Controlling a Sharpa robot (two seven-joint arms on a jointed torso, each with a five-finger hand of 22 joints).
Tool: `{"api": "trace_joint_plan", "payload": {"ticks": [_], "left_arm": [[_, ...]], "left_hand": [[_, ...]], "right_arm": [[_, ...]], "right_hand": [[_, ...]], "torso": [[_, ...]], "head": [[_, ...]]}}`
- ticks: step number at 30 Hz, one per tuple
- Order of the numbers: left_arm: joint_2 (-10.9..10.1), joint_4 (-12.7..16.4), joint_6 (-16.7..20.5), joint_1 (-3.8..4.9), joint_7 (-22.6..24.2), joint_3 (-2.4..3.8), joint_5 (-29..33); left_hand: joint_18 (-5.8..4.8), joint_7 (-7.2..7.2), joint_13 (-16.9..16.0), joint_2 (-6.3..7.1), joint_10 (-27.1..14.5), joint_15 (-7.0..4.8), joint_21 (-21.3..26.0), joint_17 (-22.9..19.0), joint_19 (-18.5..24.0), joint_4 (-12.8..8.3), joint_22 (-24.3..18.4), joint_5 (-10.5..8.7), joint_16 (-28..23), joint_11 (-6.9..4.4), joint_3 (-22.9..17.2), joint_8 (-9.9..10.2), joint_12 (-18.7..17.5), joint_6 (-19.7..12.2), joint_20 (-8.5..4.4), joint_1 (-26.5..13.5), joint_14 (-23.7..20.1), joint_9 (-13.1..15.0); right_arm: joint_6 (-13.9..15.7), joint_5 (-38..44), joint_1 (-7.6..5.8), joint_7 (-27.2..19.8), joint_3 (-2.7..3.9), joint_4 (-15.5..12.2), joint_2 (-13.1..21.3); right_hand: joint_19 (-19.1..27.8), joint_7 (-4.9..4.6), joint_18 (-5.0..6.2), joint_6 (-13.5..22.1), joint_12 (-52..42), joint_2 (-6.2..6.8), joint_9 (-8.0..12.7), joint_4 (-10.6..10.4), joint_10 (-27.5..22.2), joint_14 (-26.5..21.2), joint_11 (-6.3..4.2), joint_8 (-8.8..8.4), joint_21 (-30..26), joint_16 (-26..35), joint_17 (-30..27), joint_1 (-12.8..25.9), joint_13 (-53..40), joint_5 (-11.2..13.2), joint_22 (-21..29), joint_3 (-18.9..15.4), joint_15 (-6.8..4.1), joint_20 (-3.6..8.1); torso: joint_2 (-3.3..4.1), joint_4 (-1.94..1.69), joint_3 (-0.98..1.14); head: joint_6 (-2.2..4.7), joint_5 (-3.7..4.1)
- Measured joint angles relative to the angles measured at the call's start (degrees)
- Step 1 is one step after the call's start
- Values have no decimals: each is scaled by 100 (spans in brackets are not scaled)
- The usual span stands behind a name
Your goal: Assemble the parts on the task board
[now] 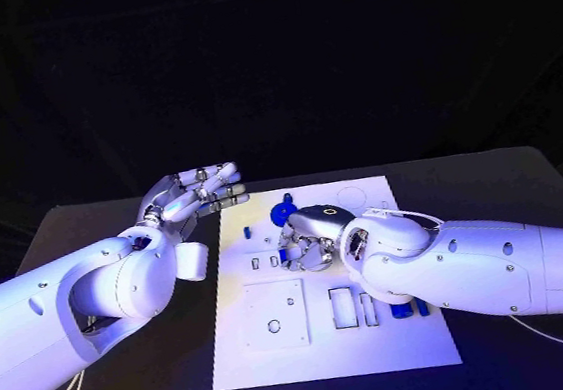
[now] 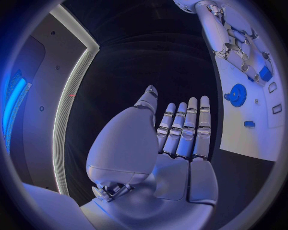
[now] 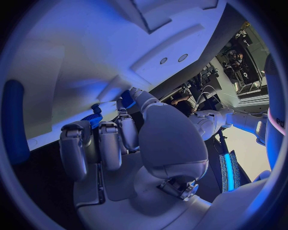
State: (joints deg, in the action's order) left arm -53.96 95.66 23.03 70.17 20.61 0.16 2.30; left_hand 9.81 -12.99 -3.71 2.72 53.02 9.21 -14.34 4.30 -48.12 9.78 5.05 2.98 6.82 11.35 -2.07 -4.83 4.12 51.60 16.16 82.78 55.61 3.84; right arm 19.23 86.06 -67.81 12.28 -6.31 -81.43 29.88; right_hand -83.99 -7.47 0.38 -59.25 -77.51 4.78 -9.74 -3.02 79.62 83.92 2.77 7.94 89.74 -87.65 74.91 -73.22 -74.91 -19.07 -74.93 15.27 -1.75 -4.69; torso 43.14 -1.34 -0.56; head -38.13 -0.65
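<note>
The white task board lies in the middle of the table. A blue gear stands on its far part, also seen as the gear. My right hand is low over the board just in front of the gear, fingers curled. A small blue part sits between its thumb and a fingertip, the same part seen from the left wrist. My left hand is raised off the board's far left corner, turned on its side, fingers straight and close together, holding nothing. Two blue parts lie on the board beside my right forearm.
Another small blue piece lies on the board near the gear. A raised white square plate and several empty slots occupy the board's near half. The black table extends on both sides.
</note>
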Motion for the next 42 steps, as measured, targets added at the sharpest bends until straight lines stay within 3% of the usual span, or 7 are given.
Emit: {"api": "trace_joint_plan", "payload": {"ticks": [5, 15, 27, 32, 37, 42], "left_arm": [[-1, -2, 0, 0, -1, 0, 0], [-9, -2, -1, 0, -3, 0, 0], [-19, -1, -2, 0, -9, 0, 0], [-22, 0, -3, 0, -13, 0, 0], [-22, -8, -3, 0, -19, 0, 0], [-18, -60, -6, 0, -53, 0, -13]], "left_hand": [[0, 0, 0, 0, 0, 0, 0, 0, 0, 0, -6, 0, 0, 0, 0, 0, 0, 0, 0, 0, 0, 0], [0, 0, 0, 0, 0, 0, 0, 0, 0, 0, -6, 0, 0, 0, 0, 0, 0, 0, 0, 0, 0, 0], [0, 0, 0, 0, 0, 0, 0, 0, 0, 0, -5, 0, -2, 0, 0, 0, 0, 0, 0, 0, 0, 0], [0, 0, 0, 0, 0, 0, 0, 0, 0, 0, -5, 0, -22, 0, 0, 0, 0, 0, 0, 0, 0, 0], [0, 0, 0, 0, 0, 0, 0, 0, 0, 0, -5, 0, -22, 0, 0, 0, 0, 0, 0, 0, 0, 0], [0, -9, -5, 0, 36, -18, 0, 6, -6, -25, -12, 0, -22, -30, 25, 0, 0, 37, 0, 0, 66, 1]], "right_arm": [[-1, 10, 0, 10, 0, -3, -4], [3, 17, 1, 16, 0, 0, -4], [9, 21, 1, 21, -2, 2, -1], [46, 21, 4, 21, -4, 3, 8], [189, 13, 4, -12, -4, -73, 80], [481, -35, -18, -113, 7, -406, 331]], "right_hand": [[0, -45, 0, 45, 23, 23, 13, -16, -21, 22, 21, -34, 0, 0, 0, 23, 0, 11, 1, -16, 22, 0], [0, -41, 0, 83, 33, 68, 19, -35, -41, 0, 41, -34, 0, 0, -1, 68, 1, 34, 1, -35, 43, 0], [1, -105, 0, 269, 178, 232, 58, -158, -184, 0, 102, -164, -49, 23, -1, 232, 1, 116, 2, -257, 84, -61], [-2, -202, 0, 634, 209, 324, 154, -264, -277, 3, 196, -379, -72, 23, -1, 324, 45, 309, 2, -569, 183, -145], [-1, -307, 0, 840, 229, 340, 254, -521, -339, 9, 258, -389, -72, 23, 0, 167, 74, 390, 2, -1158, 259, -207], [-1, -362, 1, 1038, 229, 352, 360, -895, -378, 21, 296, -389, -102, 46, 4, -179, 96, 389, 3, -1562, 289, -248]], "torso": [[0, 0, 0], [0, 3, -2], [0, 0, -3], [-1, 0, -2], [-2, 0, 0], [-5, 7, 6]], "head": [[0, 5], [1, 8], [-5, 13], [-7, 14], [-3, 12], [20, -10]]}}
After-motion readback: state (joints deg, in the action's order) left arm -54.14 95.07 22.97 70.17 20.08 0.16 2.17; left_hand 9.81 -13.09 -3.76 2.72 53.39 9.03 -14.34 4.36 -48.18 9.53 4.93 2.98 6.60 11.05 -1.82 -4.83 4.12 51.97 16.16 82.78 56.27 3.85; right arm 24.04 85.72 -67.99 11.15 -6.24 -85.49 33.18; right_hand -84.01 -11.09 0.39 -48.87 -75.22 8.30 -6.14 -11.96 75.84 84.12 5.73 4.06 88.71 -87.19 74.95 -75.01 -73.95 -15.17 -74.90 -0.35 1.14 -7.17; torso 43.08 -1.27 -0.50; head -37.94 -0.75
